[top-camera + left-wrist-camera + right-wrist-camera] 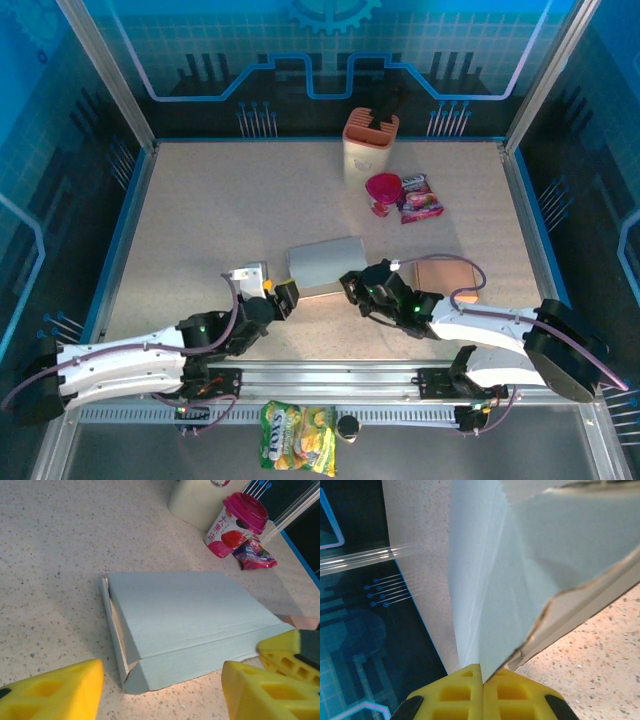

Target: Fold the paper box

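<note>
Paper box (327, 265) lies flat, pale grey-blue, about mid-table (220, 210), just beyond both grippers. Nearest of all, a yellow snack bag (297, 449) sits in front of the arms' rail at the near edge.

The left gripper (286, 297) is at the box's near left corner. In its wrist view the yellow fingers (55, 692) stand spread wide with nothing between them, and the box (190, 617) lies just past the tips, its open left end showing a tucked side flap.

The right gripper (352, 286) meets the box's near right corner. From its wrist camera the two yellow pads (460, 692) are pressed together on a thin edge of the box (520, 555), which rises between them. A torn-looking brown edge runs along one flap.

Right of the box, close beside it, a flat brown card (447, 274) lies on the table.

Farther back and right of centre stand a pink cup (383, 192) and a pink wrapper (421, 197), close together. Behind them, near the far edge, is a beige holder (370, 146).
</note>
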`<action>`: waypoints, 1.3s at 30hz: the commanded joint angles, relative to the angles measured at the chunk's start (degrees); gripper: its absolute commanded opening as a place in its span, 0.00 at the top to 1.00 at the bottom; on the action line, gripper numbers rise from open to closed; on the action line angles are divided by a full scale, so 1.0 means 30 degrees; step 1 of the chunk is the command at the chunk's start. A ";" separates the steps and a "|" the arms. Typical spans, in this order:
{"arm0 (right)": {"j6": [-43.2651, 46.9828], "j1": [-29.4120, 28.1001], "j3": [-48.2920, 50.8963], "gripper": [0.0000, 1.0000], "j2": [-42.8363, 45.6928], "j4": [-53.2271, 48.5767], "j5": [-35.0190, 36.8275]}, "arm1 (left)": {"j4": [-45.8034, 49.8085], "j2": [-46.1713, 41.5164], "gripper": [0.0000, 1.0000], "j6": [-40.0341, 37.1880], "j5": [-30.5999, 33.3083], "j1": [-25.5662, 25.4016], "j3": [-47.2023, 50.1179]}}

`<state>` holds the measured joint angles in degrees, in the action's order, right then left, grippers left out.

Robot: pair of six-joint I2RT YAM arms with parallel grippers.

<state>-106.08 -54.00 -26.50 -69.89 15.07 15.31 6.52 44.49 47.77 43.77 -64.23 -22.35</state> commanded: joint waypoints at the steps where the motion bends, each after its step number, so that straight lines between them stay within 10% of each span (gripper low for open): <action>1: 0.0188 -0.0185 0.0325 1.00 -0.0154 0.0038 -0.0059 | 0.4155 0.0094 0.34 0.1800 -0.2118 0.0912 -0.1861; 12: 0.0892 0.0322 0.1418 1.00 -0.0189 0.0694 -0.1013 | -0.0387 0.5370 0.40 0.0990 -1.0032 0.6180 -0.1842; 31: 0.1401 0.0752 0.2205 1.00 -0.0792 0.1250 -0.2459 | -0.3424 1.0499 0.61 0.0809 -1.0755 0.7401 -0.1201; 39: 0.9096 0.3189 0.0588 0.47 0.3306 -0.7100 -0.4080 | -0.2910 0.9829 0.65 0.0199 -1.0657 0.7397 -0.1154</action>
<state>-92.23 -47.20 -21.37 -65.36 7.84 5.30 -3.46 75.37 50.22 10.87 -42.48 -27.14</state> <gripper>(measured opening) 0.496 0.354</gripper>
